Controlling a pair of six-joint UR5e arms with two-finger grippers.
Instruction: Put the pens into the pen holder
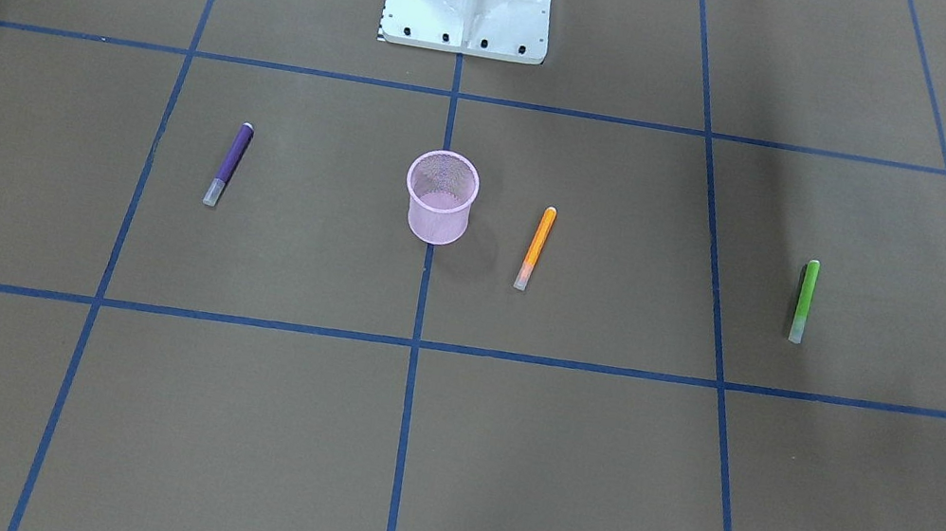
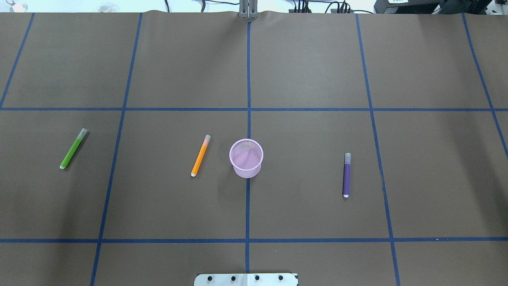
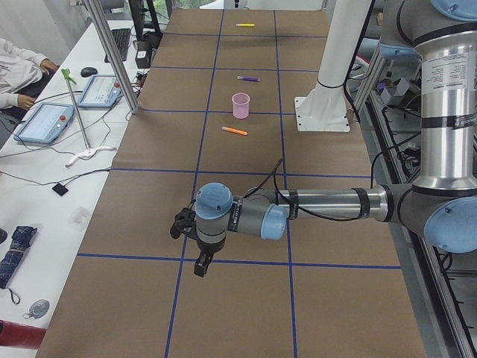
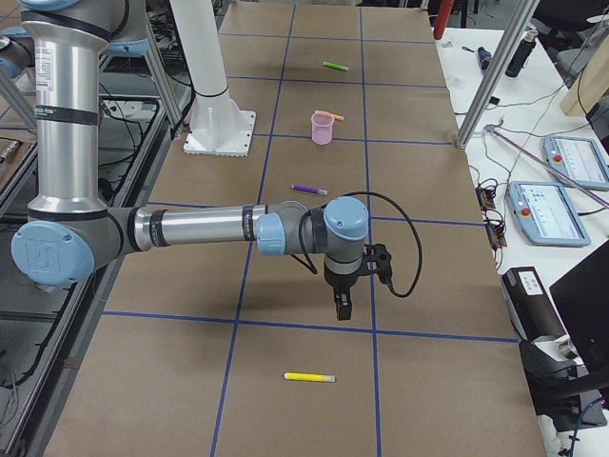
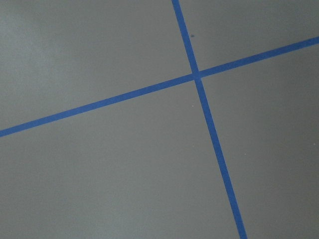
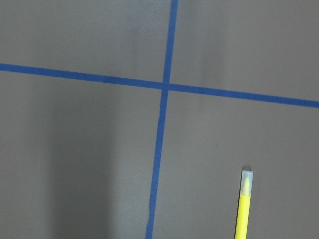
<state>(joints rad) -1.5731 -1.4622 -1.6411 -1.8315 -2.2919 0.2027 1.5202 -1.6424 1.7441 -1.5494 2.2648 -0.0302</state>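
The pen holder (image 2: 246,171) stands mid-tabletop, empty — the yellow pen (image 4: 309,377) lies far off. Whether either arm's jaws are open, I cannot tell. A slim pen could roll when pinched, or tip the light holder.

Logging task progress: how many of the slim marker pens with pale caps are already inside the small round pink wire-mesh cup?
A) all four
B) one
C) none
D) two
C: from overhead the small pink wire-mesh cup looks empty. The purple pen, orange pen and green pen lie flat on the table, and the yellow pen lies on it too, towards the robot's right end.
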